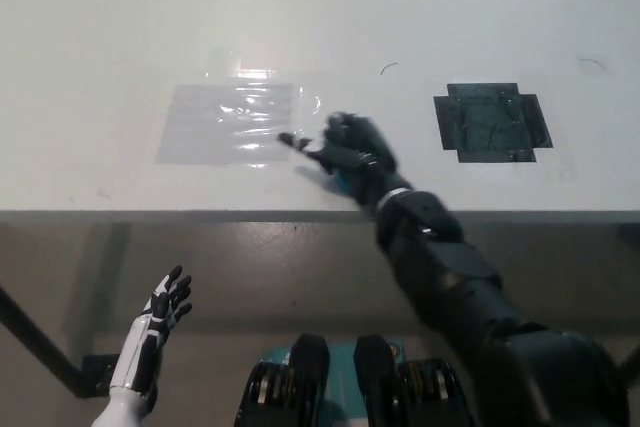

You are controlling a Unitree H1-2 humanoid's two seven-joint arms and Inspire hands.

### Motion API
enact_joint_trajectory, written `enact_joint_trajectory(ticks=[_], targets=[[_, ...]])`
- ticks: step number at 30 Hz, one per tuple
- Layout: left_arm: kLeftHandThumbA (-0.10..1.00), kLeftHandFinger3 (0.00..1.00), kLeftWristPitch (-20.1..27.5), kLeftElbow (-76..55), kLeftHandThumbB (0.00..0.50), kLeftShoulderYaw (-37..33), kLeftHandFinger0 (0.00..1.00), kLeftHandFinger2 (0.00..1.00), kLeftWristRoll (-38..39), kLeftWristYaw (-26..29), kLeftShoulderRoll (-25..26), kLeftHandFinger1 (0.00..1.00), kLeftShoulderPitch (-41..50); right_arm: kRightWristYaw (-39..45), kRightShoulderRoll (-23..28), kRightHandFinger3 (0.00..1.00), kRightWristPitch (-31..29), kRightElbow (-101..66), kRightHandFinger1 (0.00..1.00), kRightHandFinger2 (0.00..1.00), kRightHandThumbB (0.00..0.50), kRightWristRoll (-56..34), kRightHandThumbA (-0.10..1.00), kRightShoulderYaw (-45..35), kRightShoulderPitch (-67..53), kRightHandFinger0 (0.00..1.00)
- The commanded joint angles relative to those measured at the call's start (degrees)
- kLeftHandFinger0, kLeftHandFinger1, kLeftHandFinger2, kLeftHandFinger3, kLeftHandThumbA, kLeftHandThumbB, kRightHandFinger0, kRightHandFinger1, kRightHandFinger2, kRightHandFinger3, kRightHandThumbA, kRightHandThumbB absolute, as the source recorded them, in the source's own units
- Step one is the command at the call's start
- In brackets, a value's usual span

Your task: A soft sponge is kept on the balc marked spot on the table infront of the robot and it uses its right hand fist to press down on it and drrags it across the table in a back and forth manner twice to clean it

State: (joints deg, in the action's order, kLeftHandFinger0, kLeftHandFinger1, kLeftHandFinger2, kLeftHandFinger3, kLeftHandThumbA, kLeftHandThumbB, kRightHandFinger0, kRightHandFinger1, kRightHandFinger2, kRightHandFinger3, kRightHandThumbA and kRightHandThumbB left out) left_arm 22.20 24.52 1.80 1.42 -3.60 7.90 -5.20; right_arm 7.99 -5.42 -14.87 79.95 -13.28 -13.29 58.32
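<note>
My black right hand (348,154) moves just above the white table (100,37), between the black marked spot (491,122) and a shiny clear patch (228,123). Its fingers are curled into a fist, with one fingertip poking left toward the patch. A small bluish sliver of the sponge (339,184) peeks out beneath the fist; the rest of it is hidden inside the hand. The black spot lies bare to the right of the hand. My white left hand (165,309) hangs below the table's front edge at the lower left, fingers spread and holding nothing.
The table's front edge (200,215) runs across the picture just below the fist. A dark table leg (40,342) slants at the lower left. Small dark marks (388,67) sit on the tabletop behind the hand.
</note>
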Motion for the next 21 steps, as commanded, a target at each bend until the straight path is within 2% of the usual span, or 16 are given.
enact_joint_trajectory(ticks=[1,4,5,6,8,10,12,15,17,19,21], targets=[[1.0,1.0,2.51,-0.39,0.47,0.28,1.0,1.0,0.17,-0.24,0.54,1.0,-0.78,-3.64,8.72,0.0,3.91,2.19,0.0,0.0,0.158,-2.03,1.0,-2.47,-4.0,0.0],[1.0,1.0,1.91,-0.83,0.478,0.21,1.0,1.0,-0.18,-0.07,0.58,1.0,-0.63,-3.05,11.84,0.0,4.61,2.33,0.0,0.0,0.173,-3.25,1.0,-4.3,-4.77,0.0],[1.0,1.0,2.34,-0.48,0.466,0.19,1.0,1.0,-0.22,-0.09,0.63,1.0,-0.73,-3.72,13.23,0.03,4.54,2.29,0.0,0.0,0.17,-3.35,1.0,-4.68,-5.17,0.0],[1.0,1.0,2.41,-0.42,0.459,0.19,1.0,1.0,-0.17,-0.14,0.65,1.0,-0.77,-3.9,14.14,0.11,4.6,2.26,0.0,0.06,0.156,-3.83,1.0,-5.33,-5.48,0.0],[1.0,1.0,2.14,-0.73,0.461,0.24,1.0,1.0,0.14,-0.26,0.56,1.0,-0.51,-3.61,16.61,0.14,4.41,2.31,0.0,0.08,0.139,-4.18,1.0,-6.23,-6.56,0.0],[1.0,1.0,2.33,-0.4,0.464,0.22,1.0,1.0,0.0,-0.2,0.57,1.0,-0.59,-3.3,18.97,0.15,5.49,2.41,0.0,0.09,0.18,-4.74,1.0,-7.18,-7.42,0.0],[1.0,1.0,2.44,-0.29,0.459,0.21,1.0,1.0,-0.02,-0.21,0.62,1.0,-0.6,-3.64,20.59,0.16,5.92,2.51,0.0,0.09,0.185,-5.47,1.0,-8.2,-7.97,0.0],[1.0,1.0,2.02,-0.74,0.463,0.3,1.0,1.0,0.01,-0.08,0.55,1.0,-0.58,-4.06,23.1,0.18,5.15,2.58,0.0,0.1,0.15,-6.61,1.0,-9.8,-9.06,0.0],[1.0,1.0,2.3,-0.6,0.457,0.32,1.0,1.0,-0.08,-0.02,0.6,1.0,-0.73,-4.85,25.18,0.27,5.55,2.68,0.0,0.16,0.13,-7.53,1.0,-11.21,-9.75,0.0],[1.0,1.0,2.19,-0.65,0.462,0.28,1.0,1.0,-0.14,-0.06,0.65,1.0,-0.7,-4.29,26.57,0.3,5.47,2.67,0.0,0.2,0.119,-8.55,1.0,-12.54,-10.52,0.0],[1.0,1.0,2.22,-0.6,0.459,0.25,1.0,1.0,-0.11,-0.15,0.69,1.0,-0.7,-4.31,27.19,0.35,5.41,2.67,0.0,0.29,0.109,-9.14,1.0,-13.41,-10.86,0.0]])
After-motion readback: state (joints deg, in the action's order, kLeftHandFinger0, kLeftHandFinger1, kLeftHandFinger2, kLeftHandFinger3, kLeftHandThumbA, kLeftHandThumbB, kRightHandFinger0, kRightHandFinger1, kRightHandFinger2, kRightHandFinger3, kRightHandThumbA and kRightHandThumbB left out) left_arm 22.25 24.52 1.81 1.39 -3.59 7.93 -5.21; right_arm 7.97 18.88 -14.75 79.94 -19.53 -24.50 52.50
